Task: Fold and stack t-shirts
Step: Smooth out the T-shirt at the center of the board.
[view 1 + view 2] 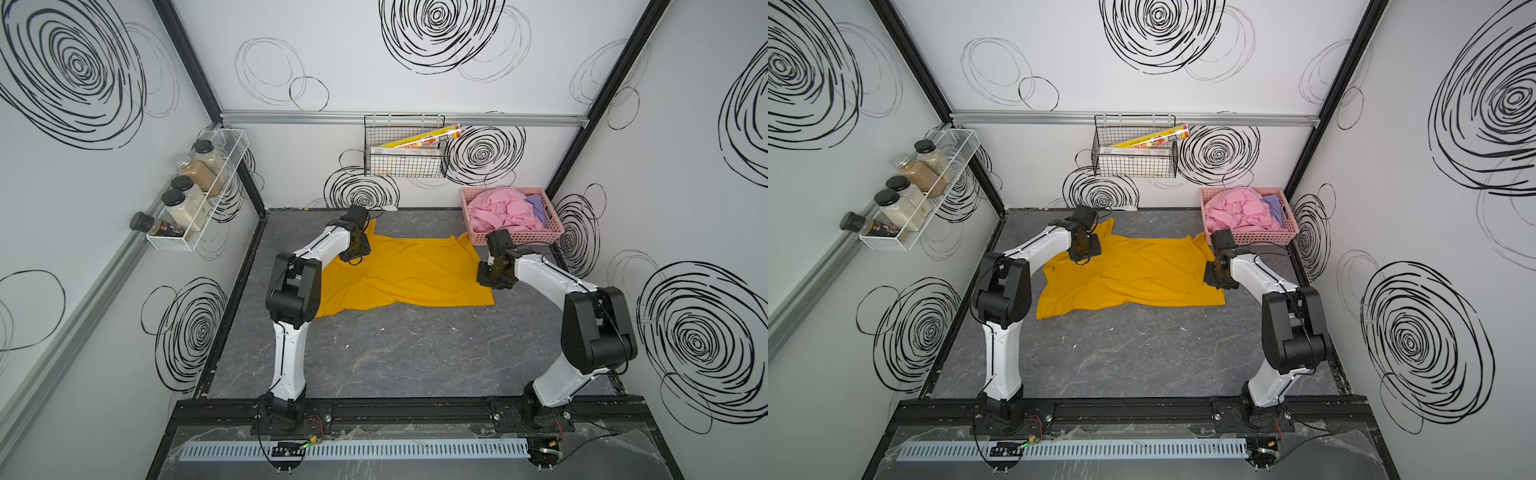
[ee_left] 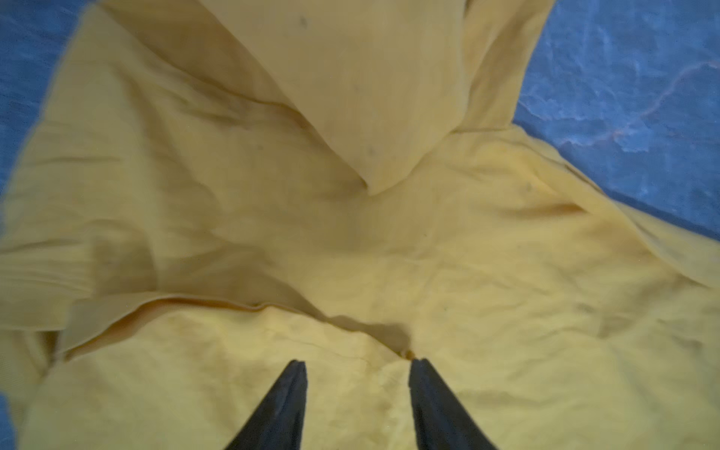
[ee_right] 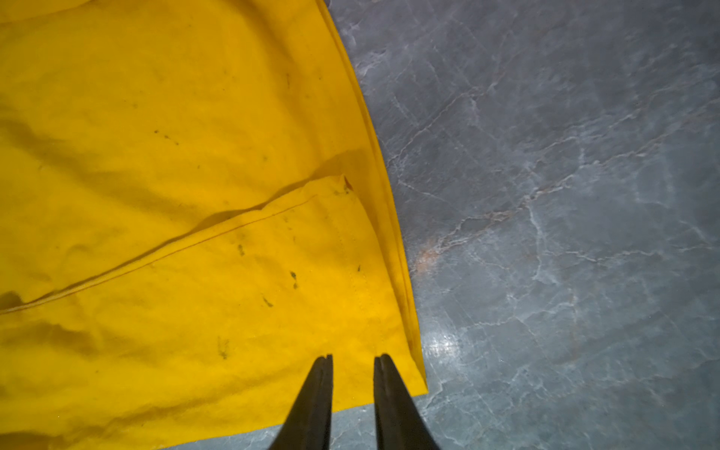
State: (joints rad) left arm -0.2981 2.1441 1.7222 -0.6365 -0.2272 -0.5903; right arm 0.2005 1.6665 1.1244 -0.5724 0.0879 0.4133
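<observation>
A mustard-yellow t-shirt lies spread and creased on the grey table, partly folded over itself. My left gripper hovers over its left, sleeve end, jaws open, nothing between them. At the right hem corner my right gripper is just above the cloth, jaws narrowly open and empty. A light pink t-shirt and a lavender one lie crumpled in the pink basket.
The pink basket stands at the back right corner of the marbled table. A black wire basket with boxes hangs on the back wall. A white rack with spice jars hangs on the left wall.
</observation>
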